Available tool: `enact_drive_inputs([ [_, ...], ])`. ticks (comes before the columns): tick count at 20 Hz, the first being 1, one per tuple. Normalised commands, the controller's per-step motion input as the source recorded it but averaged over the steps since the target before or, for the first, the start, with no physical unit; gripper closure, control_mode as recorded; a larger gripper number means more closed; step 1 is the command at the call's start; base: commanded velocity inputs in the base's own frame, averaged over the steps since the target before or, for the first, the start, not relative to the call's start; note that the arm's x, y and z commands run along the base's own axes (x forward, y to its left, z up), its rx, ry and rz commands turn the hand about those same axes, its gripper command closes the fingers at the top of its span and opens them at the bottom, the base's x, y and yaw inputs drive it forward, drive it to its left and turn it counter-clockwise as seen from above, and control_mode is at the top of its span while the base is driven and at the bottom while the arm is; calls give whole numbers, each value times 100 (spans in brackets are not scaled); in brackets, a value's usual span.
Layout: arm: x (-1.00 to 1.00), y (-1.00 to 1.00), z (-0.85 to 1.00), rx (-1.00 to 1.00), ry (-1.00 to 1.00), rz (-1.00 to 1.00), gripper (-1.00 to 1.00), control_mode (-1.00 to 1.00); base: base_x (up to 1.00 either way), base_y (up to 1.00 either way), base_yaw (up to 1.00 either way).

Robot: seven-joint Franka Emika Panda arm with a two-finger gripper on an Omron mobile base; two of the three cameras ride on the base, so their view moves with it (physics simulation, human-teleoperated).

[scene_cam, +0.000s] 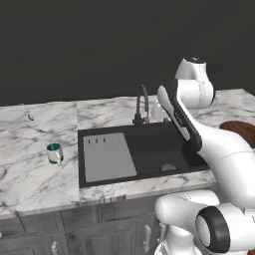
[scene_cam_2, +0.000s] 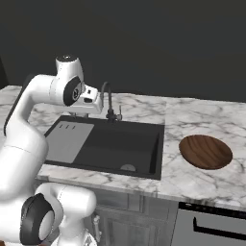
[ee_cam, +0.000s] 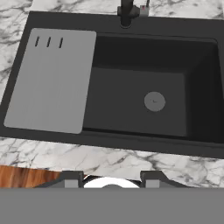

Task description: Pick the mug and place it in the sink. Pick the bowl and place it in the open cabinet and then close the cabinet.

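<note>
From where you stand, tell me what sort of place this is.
A rendered kitchen, most likely: a marble counter holds a black sink with a drainboard and arched faucet, a teal-lined mug stands to its left, and a wooden bowl to its right.

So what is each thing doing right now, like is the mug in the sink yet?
mug: upright on the counter left of the sink, not picked up yet.
sink: basin has nothing in it, drain uncovered.
faucet: no water running.
bowl: right way up on the counter right of the sink, nothing in it.
end effector: above the sink, fingers apart, holding nothing.
</note>
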Motion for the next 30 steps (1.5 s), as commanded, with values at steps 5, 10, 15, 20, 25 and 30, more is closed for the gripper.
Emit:
enact_drive_inputs([
  [5, -9, 59, 0, -8, -3, 6, -100, -100, 0, 0, 0],
  [10, -16, 88, -3, -4, -6, 16, -100, -100, 0, 0, 0],
  [15, -1, 77, -25, 1, 0, 20, -100, -100, 0, 0, 0],
  [20, 0, 70, -29, 11, 0, 17, -100, -100, 0, 0, 0],
  [25, 0, 85, -19, 0, 0, 13, -100, -100, 0, 0, 0],
  [30, 0, 72, -6, -4, 1, 11, -100, -100, 0, 0, 0],
])
